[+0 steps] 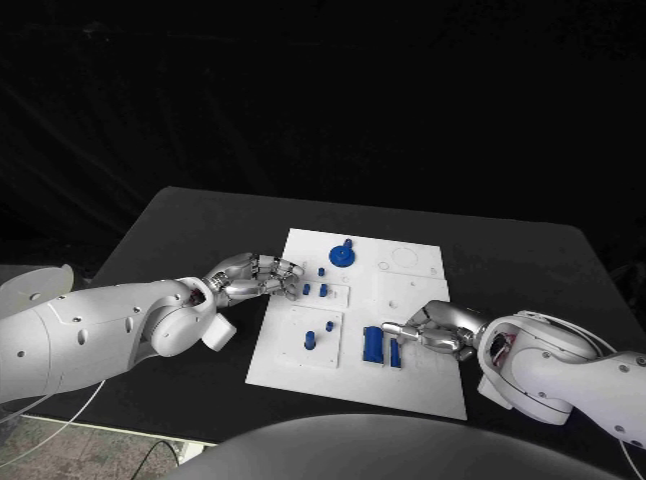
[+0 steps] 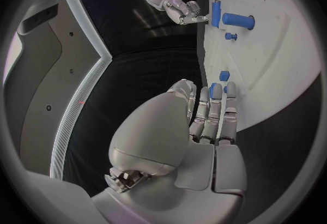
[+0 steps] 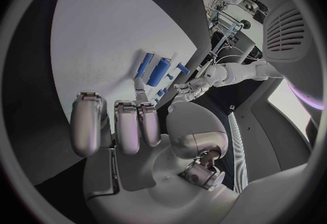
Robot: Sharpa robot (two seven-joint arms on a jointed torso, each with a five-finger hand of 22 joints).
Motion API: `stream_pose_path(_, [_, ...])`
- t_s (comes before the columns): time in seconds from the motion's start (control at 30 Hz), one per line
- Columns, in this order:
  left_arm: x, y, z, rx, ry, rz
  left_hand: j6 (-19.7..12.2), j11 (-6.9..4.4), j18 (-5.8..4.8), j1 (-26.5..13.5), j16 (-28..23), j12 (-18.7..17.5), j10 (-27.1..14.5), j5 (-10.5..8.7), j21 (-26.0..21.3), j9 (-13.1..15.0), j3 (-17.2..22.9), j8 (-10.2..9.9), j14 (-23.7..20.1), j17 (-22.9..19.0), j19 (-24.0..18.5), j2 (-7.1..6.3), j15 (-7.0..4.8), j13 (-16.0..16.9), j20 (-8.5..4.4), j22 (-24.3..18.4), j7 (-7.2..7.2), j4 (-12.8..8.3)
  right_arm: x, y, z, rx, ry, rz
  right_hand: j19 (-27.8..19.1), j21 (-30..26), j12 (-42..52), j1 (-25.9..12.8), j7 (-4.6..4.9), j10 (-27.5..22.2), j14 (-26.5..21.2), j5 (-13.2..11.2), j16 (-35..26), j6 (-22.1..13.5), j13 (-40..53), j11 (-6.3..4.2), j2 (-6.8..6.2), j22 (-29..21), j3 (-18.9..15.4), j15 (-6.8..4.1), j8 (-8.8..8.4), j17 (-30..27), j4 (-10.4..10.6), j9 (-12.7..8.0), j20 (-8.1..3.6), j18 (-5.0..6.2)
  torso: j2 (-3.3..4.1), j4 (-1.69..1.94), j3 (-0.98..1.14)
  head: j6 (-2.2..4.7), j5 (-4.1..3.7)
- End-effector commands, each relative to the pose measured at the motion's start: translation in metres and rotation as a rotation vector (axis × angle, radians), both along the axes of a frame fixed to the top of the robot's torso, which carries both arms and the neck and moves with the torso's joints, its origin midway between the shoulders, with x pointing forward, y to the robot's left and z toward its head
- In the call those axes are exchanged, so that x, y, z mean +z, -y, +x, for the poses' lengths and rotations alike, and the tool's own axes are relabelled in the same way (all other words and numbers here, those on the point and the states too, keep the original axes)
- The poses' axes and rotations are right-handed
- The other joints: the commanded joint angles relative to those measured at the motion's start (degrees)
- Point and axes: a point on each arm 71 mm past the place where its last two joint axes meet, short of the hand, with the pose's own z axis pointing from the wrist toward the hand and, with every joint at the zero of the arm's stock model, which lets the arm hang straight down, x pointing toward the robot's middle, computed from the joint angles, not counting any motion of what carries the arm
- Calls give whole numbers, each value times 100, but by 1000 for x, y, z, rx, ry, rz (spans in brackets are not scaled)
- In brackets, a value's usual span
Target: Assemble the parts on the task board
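Observation:
The white task board [image 1: 410, 385] lies mid-table. Near its far edge a round blue part [image 1: 343, 256] with a peg sits on it. My left hand [image 1: 251, 277] reaches over the board's left edge. Its fingers [image 2: 211, 109] lie straight, side by side, just short of a small blue peg [image 2: 217, 90], with a second peg [image 2: 223, 75] just beyond. The peg is not pinched. My right hand [image 1: 436, 330] hovers at the board's right side. One of its fingertips [image 3: 139, 85] is above a slim blue bar [image 1: 395, 352], which lies beside a wider blue block [image 1: 372, 343].
Two more small blue pieces [image 1: 329, 326] [image 1: 312, 340] stand on the board's near-left plate. Empty round outlines [image 1: 404, 260] mark the far right corner of the board. Black table [image 1: 193, 230] surrounds the board on all sides.

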Motion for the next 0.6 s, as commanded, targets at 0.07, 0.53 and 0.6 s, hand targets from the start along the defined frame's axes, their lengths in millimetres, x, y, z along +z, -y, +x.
stream_pose_path(0.07, [5,-1,-1,17,38,-30,48,29,-69,-60,56,54,77,-5,34,4,9,58,49,-12,5,-129,34,-24,-28,41,44,1,11,4,4,-76,69,117,258,56,22,77,-85,601,446,42,-8,412,1509,-8,49,1149,-109,0,204,655,-7,53,33,-34,-14,-6,2,1,-18])
stream_pose_path(0.53, [58,-7,9,106,240,-118,288,83,-56,-1416,-465,-173,143,-683,-194,-345,-757,-104,-141,-489,49,-48,47,-503,-12,-91,-177,302,77,26,51,-408,243,631,-1888,-5604,-4628,707,40,-2348,-1529,899,-4617,394,-2362,143,147,-1250,-612,217,313,-4992,-8,37,215,711,-97,-77,-2,1,-53])
stream_pose_path(0.6, [64,-5,10,113,265,-133,347,13,-35,-1525,-918,-438,104,-819,-436,-517,-1011,-219,-207,-840,-45,19,-19,-860,-64,-303,-208,286,77,26,55,-415,200,705,-2550,-6363,-5536,833,230,-3156,-2295,879,-5583,179,-2970,446,174,-1827,-632,596,218,-5411,-14,-43,501,599,-92,-83,-2,1,-77])
